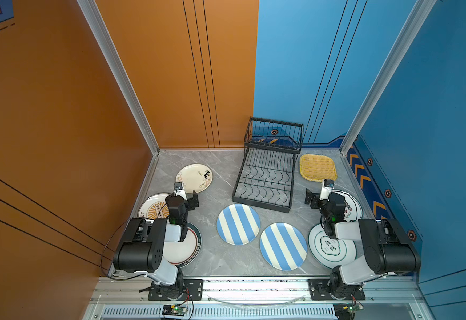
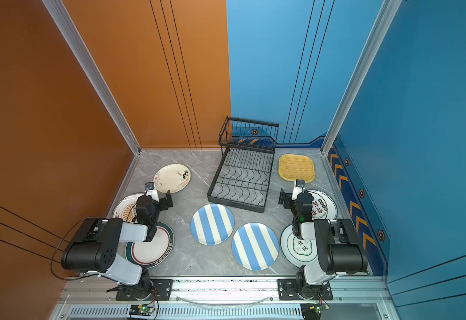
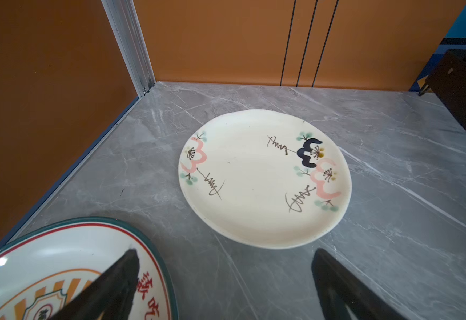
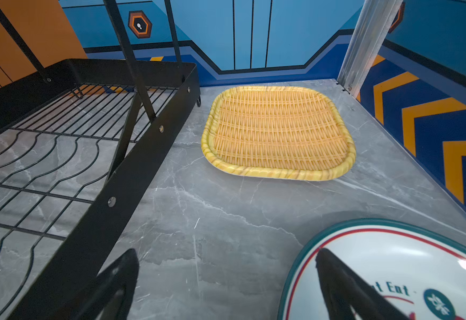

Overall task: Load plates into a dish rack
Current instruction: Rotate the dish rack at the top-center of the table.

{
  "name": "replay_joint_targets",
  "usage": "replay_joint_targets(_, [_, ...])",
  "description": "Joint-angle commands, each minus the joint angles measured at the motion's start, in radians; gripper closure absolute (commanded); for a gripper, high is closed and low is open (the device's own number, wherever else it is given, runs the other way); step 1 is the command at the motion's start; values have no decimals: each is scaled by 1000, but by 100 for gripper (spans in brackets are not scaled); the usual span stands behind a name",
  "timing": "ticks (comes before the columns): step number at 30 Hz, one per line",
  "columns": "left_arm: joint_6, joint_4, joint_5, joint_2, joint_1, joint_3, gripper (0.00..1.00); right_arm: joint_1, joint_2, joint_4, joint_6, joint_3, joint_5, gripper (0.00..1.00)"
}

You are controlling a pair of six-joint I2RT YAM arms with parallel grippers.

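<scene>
Left jaws wide apart; right jaws wide apart; plates point(image 1: 238, 224) flat on table point(image 1: 220, 260) around dish rack point(image 1: 261, 204).

Broad blue and white stripes cover the two round striped plates point(image 1: 238, 224), pink and black blossoms dot the cream round plate point(image 3: 265, 180), the squarish woven tray point(image 4: 279, 133) is yellow, the wire dish rack point(image 4: 137, 167) black.

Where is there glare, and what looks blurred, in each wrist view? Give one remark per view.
Left wrist view: white glare patches on the sunburst plate, the left fingers soft-edged, the cream plate sharp. Right wrist view: a bright highlight on the lettered plate, the right fingers likewise soft, the woven tray crisp.
</scene>
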Motion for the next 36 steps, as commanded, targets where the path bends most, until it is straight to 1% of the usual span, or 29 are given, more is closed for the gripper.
replay_joint_targets(1, [32, -29, 21, 12, -6, 26, 2, -4, 13, 10, -5, 0, -11, 0])
replay_joint_targets(3, [57, -70, 90, 12, -6, 46, 2, -4, 13, 11, -6, 0, -12, 0])
replay_joint_targets(4, [59, -71, 94, 10, -7, 47, 2, -4, 13, 11, -6, 0, -11, 0])
replay_joint_targets(30, [59, -71, 98, 9, -6, 46, 2, -4, 13, 8, -5, 3, -6, 0])
replay_joint_targets(32, [68, -89, 115, -4, -8, 51, 2, 1, -12, -58, -10, 25, 2, 0])
replay_joint_targets(33, [76, -126, 130, -26, -10, 64, 2, 5, -35, -117, -11, 47, 11, 0])
replay_joint_targets(36, [102, -322, 127, -91, -32, 139, 2, 22, -102, -380, -8, 150, 35, 0])
